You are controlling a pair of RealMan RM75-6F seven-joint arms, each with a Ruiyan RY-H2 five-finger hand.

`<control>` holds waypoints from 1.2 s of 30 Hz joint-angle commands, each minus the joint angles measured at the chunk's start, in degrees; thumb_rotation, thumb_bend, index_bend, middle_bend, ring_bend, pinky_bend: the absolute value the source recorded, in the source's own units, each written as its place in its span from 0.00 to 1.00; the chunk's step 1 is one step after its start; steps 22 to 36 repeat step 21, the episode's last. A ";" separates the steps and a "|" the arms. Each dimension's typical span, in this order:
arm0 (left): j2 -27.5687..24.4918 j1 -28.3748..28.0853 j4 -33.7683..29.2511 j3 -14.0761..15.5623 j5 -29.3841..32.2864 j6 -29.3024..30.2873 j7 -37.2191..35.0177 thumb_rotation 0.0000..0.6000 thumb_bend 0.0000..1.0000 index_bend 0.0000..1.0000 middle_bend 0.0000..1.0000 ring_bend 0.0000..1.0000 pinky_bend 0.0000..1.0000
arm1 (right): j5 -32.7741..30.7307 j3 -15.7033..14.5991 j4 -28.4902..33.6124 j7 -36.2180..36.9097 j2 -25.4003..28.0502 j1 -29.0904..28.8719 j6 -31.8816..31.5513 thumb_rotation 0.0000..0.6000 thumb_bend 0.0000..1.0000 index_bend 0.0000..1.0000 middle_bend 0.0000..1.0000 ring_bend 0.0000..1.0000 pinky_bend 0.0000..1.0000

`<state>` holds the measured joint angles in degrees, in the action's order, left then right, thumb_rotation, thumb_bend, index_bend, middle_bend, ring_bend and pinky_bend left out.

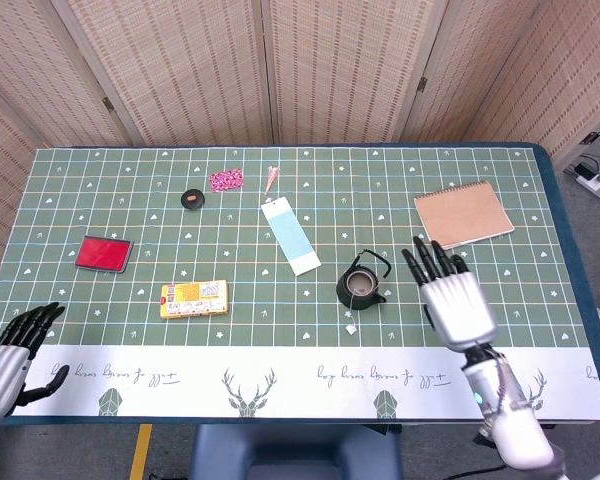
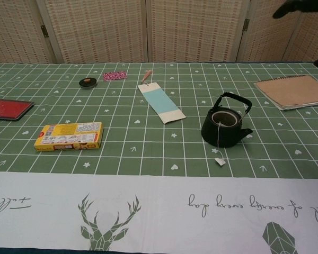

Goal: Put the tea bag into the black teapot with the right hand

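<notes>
We see the right hand's fingers (image 1: 427, 262) spread apart and pointing toward the top of the frame, holding nothing. The right hand (image 1: 452, 299) hovers in the lower right of the head view, back of the hand facing the camera, its forearm running down toward the bottom edge. It sits to the right of the black teapot (image 1: 360, 286) and is not touching it. In the chest view only a dark fingertip shape shows at the top right corner.

The teapot stands upright on the green grid tablecloth (image 1: 130, 200), right of centre, with its handle raised over the open mouth. From the mouth a thin string runs down the pot's near side to a small paper tag (image 2: 219, 161) lying on the cloth just in front — the tea bag itself we cannot make out inside the opening.

At the lower left corner of the head view the left hand (image 1: 12, 347) hovers over the table's near left corner, fingers loosely apart and empty.

Farther out, a blue and white bookmark (image 1: 291, 236) lies up and left of the pot, a yellow box (image 1: 193, 298) sits left of centre, a red pad (image 1: 104, 253) lies further left, and a brown notebook (image 1: 463, 215) occupies the upper right.
</notes>
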<state>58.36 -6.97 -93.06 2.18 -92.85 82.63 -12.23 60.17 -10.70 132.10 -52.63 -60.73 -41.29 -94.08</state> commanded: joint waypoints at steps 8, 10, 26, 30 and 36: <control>0.18 0.63 -1.33 0.84 -1.18 1.02 2.68 1.00 0.36 0.00 0.00 0.00 0.06 | 20.19 -7.50 -31.82 28.75 -8.47 26.95 -12.07 1.00 0.44 0.00 0.00 0.00 0.00; 0.37 0.80 -1.35 0.63 -0.81 1.32 3.20 1.00 0.36 0.00 0.00 0.00 0.06 | 20.82 -6.77 -34.37 32.46 -8.61 27.73 -10.91 1.00 0.44 0.00 0.00 0.00 0.00; 0.60 1.40 -1.91 0.43 0.00 1.88 4.51 1.00 0.36 0.00 0.00 0.00 0.06 | 25.33 -3.51 -38.93 40.77 -7.98 31.03 -6.33 1.00 0.44 0.00 0.00 0.00 0.00; 0.60 1.40 -1.91 0.43 0.00 1.88 4.51 1.00 0.36 0.00 0.00 0.00 0.06 | 25.33 -3.51 -38.93 40.77 -7.98 31.03 -6.33 1.00 0.44 0.00 0.00 0.00 0.00; 0.60 1.40 -1.91 0.43 0.00 1.88 4.51 1.00 0.36 0.00 0.00 0.00 0.06 | 25.33 -3.51 -38.93 40.77 -7.98 31.03 -6.33 1.00 0.44 0.00 0.00 0.00 0.00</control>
